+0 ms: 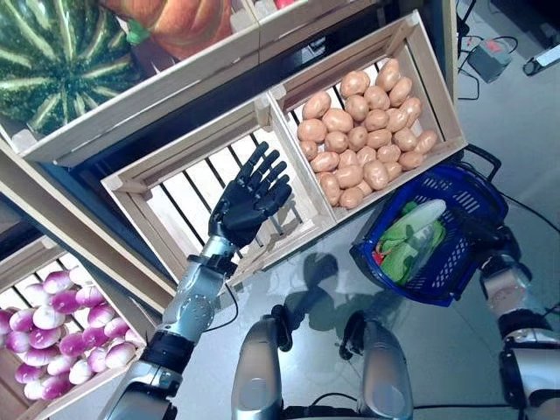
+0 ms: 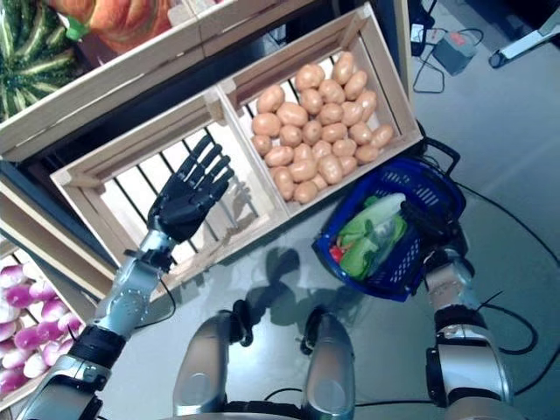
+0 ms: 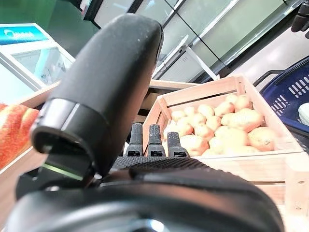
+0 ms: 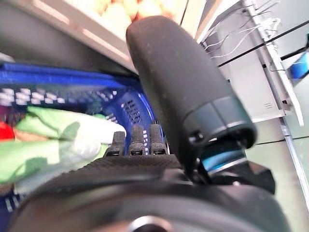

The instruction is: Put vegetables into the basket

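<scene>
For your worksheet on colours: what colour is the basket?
Blue. The basket shows best in the left eye view.

We see a striped green pumpkin at upper left, an orange pumpkin (image 1: 179,22) beside it, and purple-white turnips (image 1: 61,337) in a crate at lower left.
</scene>
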Motion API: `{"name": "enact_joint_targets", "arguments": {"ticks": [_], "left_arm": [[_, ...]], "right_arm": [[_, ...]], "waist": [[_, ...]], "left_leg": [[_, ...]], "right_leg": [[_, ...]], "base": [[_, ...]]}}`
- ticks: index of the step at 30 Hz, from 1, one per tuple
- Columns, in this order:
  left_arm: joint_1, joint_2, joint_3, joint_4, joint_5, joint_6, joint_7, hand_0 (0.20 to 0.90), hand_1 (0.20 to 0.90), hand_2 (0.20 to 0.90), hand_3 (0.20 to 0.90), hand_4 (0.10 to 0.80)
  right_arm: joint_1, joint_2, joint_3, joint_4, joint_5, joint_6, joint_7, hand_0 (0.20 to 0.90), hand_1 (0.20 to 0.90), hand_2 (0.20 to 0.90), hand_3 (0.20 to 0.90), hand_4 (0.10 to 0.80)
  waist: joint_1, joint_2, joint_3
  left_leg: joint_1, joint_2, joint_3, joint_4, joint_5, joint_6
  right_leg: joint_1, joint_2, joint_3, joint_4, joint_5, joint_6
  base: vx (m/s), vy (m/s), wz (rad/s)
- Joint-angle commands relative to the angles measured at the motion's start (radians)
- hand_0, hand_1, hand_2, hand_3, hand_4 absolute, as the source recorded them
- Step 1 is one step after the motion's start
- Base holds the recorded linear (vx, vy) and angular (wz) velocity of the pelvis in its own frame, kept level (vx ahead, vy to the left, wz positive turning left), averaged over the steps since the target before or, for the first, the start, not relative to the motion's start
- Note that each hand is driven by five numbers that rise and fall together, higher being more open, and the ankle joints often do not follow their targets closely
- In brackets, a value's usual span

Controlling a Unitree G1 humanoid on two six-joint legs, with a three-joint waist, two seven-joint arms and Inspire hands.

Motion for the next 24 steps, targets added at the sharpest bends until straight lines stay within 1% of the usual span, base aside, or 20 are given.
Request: {"name": "enact_joint_targets", "arguments": {"ticks": [1, 3, 4, 7, 8, 9, 13, 15, 18, 21, 22, 24], "left_arm": [[0.096, -0.047, 0.031, -0.036, 0.019, 0.023, -0.116, 0.9, 0.9, 0.9, 0.9, 0.8], [0.135, -0.063, 0.029, -0.022, 0.037, 0.036, -0.14, 0.9, 0.9, 0.9, 0.9, 0.8], [0.182, -0.078, 0.029, -0.001, 0.052, 0.059, -0.187, 0.9, 0.9, 0.9, 0.9, 0.8], [0.261, -0.099, 0.021, 0.063, 0.068, 0.138, -0.343, 0.9, 0.9, 0.9, 0.9, 0.8], [0.284, -0.101, 0.018, 0.092, 0.085, 0.144, -0.383, 0.9, 0.9, 0.9, 0.9, 0.8], [0.306, -0.105, 0.014, 0.126, 0.108, 0.154, -0.41, 0.9, 0.9, 0.9, 0.9, 0.8], [0.343, -0.111, 0.005, 0.229, 0.172, 0.184, -0.428, 0.9, 0.9, 0.9, 0.9, 0.8], [0.357, -0.122, 0.006, 0.288, 0.2, 0.211, -0.429, 0.9, 0.9, 0.9, 0.9, 0.8], [0.379, -0.143, 0.01, 0.358, 0.225, 0.232, -0.398, 0.9, 0.9, 0.9, 0.9, 0.8], [0.393, -0.16, 0.004, 0.419, 0.251, 0.239, -0.382, 0.9, 0.9, 0.9, 0.9, 0.8], [0.393, -0.17, -0.004, 0.443, 0.26, 0.242, -0.376, 0.9, 0.9, 0.9, 0.9, 0.8], [0.389, -0.185, -0.015, 0.481, 0.279, 0.238, -0.37, 0.9, 0.9, 0.9, 0.9, 0.8]], "right_arm": [[0.078, 0.094, 0.004, -0.153, 0.028, -0.171, 0.084, 0.9, 0.9, 0.9, 0.9, 0.8], [0.126, 0.129, 0.018, -0.214, 0.023, -0.181, 0.09, 0.9, 0.9, 0.9, 0.9, 0.8], [0.189, 0.167, 0.039, -0.271, 0.007, -0.193, 0.11, 0.9, 0.9, 0.9, 0.9, 0.8], [0.287, 0.239, 0.098, -0.361, -0.026, -0.215, 0.179, 0.9, 0.9, 0.9, 0.9, 0.8], [0.312, 0.261, 0.123, -0.385, -0.05, -0.217, 0.189, 0.9, 0.9, 0.9, 0.9, 0.8], [0.333, 0.284, 0.15, -0.409, -0.064, -0.202, 0.207, 0.9, 0.9, 0.9, 0.9, 0.8], [0.398, 0.339, 0.23, -0.458, -0.115, -0.206, 0.244, 0.9, 0.9, 0.9, 0.9, 0.8], [0.421, 0.355, 0.245, -0.468, -0.109, -0.198, 0.252, 0.9, 0.9, 0.9, 0.9, 0.8], [0.474, 0.387, 0.269, -0.469, -0.089, -0.192, 0.248, 0.9, 0.9, 0.9, 0.9, 0.8], [0.512, 0.41, 0.281, -0.436, -0.07, -0.156, 0.222, 0.9, 0.9, 0.9, 0.9, 0.8], [0.518, 0.42, 0.283, -0.409, -0.044, -0.129, 0.205, 0.9, 0.9, 0.9, 0.9, 0.8], [0.522, 0.43, 0.278, -0.355, -0.04, -0.11, 0.202, 0.9, 0.9, 0.9, 0.9, 0.8]], "waist": [[0.009, -0.043, -0.205], [0.006, -0.045, -0.23], [0.003, -0.044, -0.258], [-0.002, -0.042, -0.309], [-0.007, -0.04, -0.321], [-0.014, -0.037, -0.335], [-0.035, -0.034, -0.364], [-0.049, -0.03, -0.374], [-0.069, -0.028, -0.381], [-0.084, -0.022, -0.38], [-0.087, -0.018, -0.38], [-0.089, -0.014, -0.382]], "left_leg": [[0.178, -0.086, 0.0, -0.235, -0.014, 0.008], [0.218, -0.095, 0.002, -0.297, 0.009, 0.009], [0.259, -0.103, 0.001, -0.359, 0.029, 0.008], [0.323, -0.116, 0.008, -0.46, 0.059, 0.009], [0.347, -0.118, 0.015, -0.494, 0.069, 0.008], [0.373, -0.12, 0.024, -0.529, 0.08, 0.008], [0.392, -0.117, 0.048, -0.529, 0.064, 0.004], [0.403, -0.116, 0.051, -0.529, 0.054, -0.001], [0.417, -0.118, 0.064, -0.529, 0.049, 0.005], [0.426, -0.12, 0.071, -0.529, 0.044, 0.01], [0.428, -0.122, 0.07, -0.529, 0.041, 0.011], [0.429, -0.124, 0.068, -0.529, 0.04, 0.013]], "right_leg": [[0.181, 0.073, 0.001, -0.316, 0.1, -0.01], [0.22, 0.085, 0.006, -0.378, 0.123, -0.007], [0.258, 0.096, 0.012, -0.434, 0.143, -0.003], [0.31, 0.112, 0.025, -0.522, 0.179, 0.004], [0.328, 0.116, 0.027, -0.552, 0.191, 0.007], [0.348, 0.121, 0.031, -0.582, 0.203, 0.01], [0.367, 0.125, 0.035, -0.604, 0.207, 0.015], [0.377, 0.126, 0.039, -0.604, 0.202, 0.022], [0.389, 0.128, 0.046, -0.604, 0.199, 0.023], [0.397, 0.128, 0.047, -0.604, 0.195, 0.024], [0.399, 0.128, 0.049, -0.604, 0.193, 0.024], [0.402, 0.129, 0.051, -0.604, 0.192, 0.023]], "base": [[0.194, 0.062, -0.14], [0.161, 0.064, -0.05], [0.16, 0.067, 0.07], [0.14, 0.062, 0.05], [0.119, 0.065, -0.07], [0.1, 0.051, -0.13], [0.049, 0.03, -0.13], [0.071, 0.05, 0.01], [0.069, 0.044, 0.03], [0.036, 0.039, -0.05], [0.017, 0.041, -0.08], [0.011, 0.029, -0.09]]}}
